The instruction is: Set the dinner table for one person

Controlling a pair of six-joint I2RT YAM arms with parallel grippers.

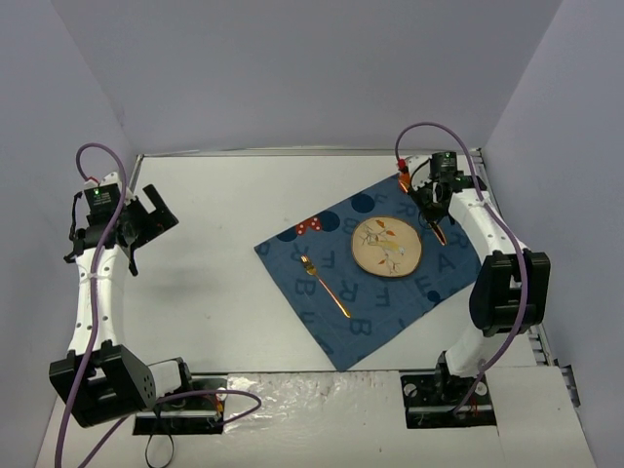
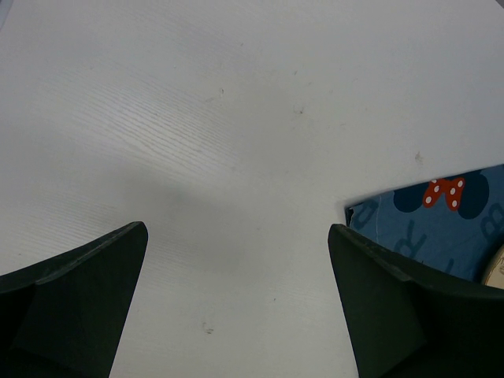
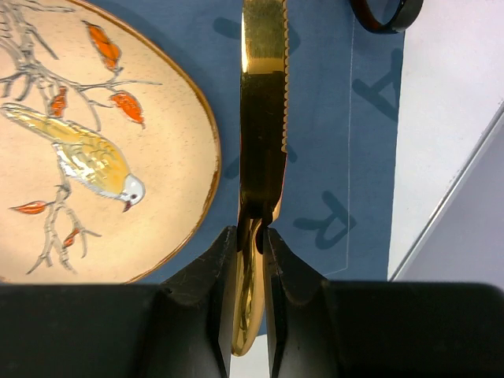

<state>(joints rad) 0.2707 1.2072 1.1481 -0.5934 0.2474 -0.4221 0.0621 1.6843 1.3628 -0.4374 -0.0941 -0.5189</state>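
Note:
On the white dinner table [image 1: 210, 292] lies a blue letter-printed cloth [image 1: 390, 292] with a bird-painted plate [image 1: 387, 245] on it and a gold fork [image 1: 326, 287] to the plate's left. My right gripper [image 1: 436, 220] hangs over the cloth just right of the plate, shut on a gold knife [image 3: 264, 118]. In the right wrist view the serrated blade runs straight ahead from the gripper [image 3: 252, 234], beside the plate [image 3: 87, 150] and above the cloth [image 3: 331, 157]. My left gripper [image 1: 148, 229] is open and empty over bare table at the far left; in its wrist view the gripper [image 2: 236, 228] has nothing between the fingers.
Grey walls enclose the table on three sides. A black curved rim [image 3: 386, 14] shows at the cloth's far edge. The cloth's corner [image 2: 441, 224] with a red dotted bow sits right of my left gripper. The table's right metal edge [image 3: 449, 197] runs close to the cloth.

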